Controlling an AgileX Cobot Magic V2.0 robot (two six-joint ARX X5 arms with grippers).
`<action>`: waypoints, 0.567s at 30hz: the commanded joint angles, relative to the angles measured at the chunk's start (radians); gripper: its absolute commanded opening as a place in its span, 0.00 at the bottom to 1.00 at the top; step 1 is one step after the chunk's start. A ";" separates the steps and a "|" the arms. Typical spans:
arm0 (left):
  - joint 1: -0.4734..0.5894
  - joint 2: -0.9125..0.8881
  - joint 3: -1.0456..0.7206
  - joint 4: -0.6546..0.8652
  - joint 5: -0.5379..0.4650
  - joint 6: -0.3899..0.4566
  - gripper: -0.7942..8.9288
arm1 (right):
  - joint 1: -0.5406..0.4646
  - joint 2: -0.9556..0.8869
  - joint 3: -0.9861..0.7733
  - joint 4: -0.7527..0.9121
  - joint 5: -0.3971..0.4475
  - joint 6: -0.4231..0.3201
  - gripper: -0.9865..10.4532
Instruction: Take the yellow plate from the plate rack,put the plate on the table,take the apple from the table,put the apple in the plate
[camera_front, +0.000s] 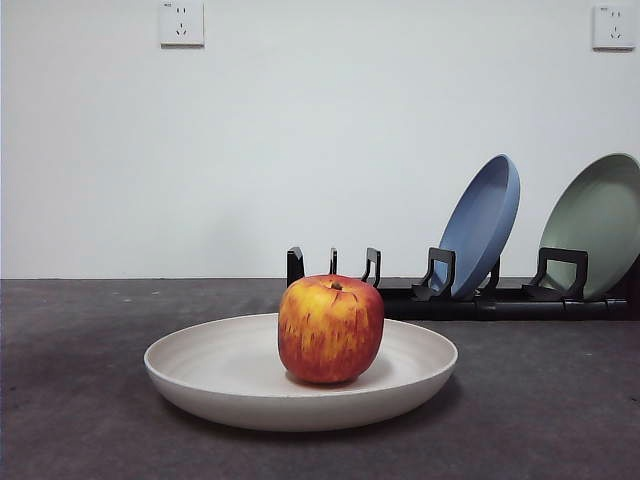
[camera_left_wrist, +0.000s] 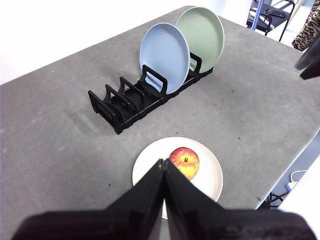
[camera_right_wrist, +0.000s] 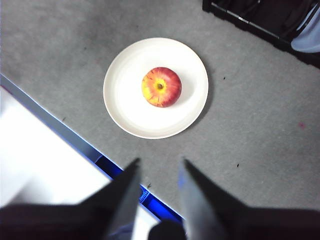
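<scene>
The dark grey, rough, matte table (camera_front: 90, 400) runs back to a plain white wall carrying two white wall sockets (camera_front: 181, 23), one high on the left and one high on the right. In the right wrist view a white panel with a blue edge (camera_right_wrist: 75, 145) runs along the table's side.

Near the front of the table, about mid-width, lies the wide, shallow, matte cream round plate (camera_front: 210, 365), flat on the surface, its inside marked with faint concentric rings. On its middle sits the round apple (camera_front: 331, 329), red streaked over yellow, upright with its small dark stem dimple pointing straight up.

Behind the plate and to the right stands the low, long black plastic plate rack (camera_front: 440, 295), its long axis running left to right. Its left slots show bare upright prongs. A blue round plate (camera_front: 482, 222) and, right of it, a pale green round plate (camera_front: 597, 222) stand on edge in the right slots, both leaning.

The left gripper (camera_left_wrist: 163, 167) hangs high above the table, jaws pressed together and holding nothing. The right gripper (camera_right_wrist: 159, 167) is also raised, in front of and to the right of the plate, jaws parted a little and empty.
</scene>
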 joint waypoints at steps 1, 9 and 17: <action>0.003 -0.002 -0.002 0.004 0.000 0.004 0.07 | 0.001 -0.014 0.002 -0.022 0.003 0.010 0.08; 0.003 -0.002 -0.002 0.004 0.000 0.005 0.07 | 0.001 -0.032 0.002 -0.022 0.008 0.011 0.08; 0.003 -0.002 -0.002 0.003 0.000 0.005 0.08 | 0.001 -0.023 0.002 -0.021 0.034 0.008 0.09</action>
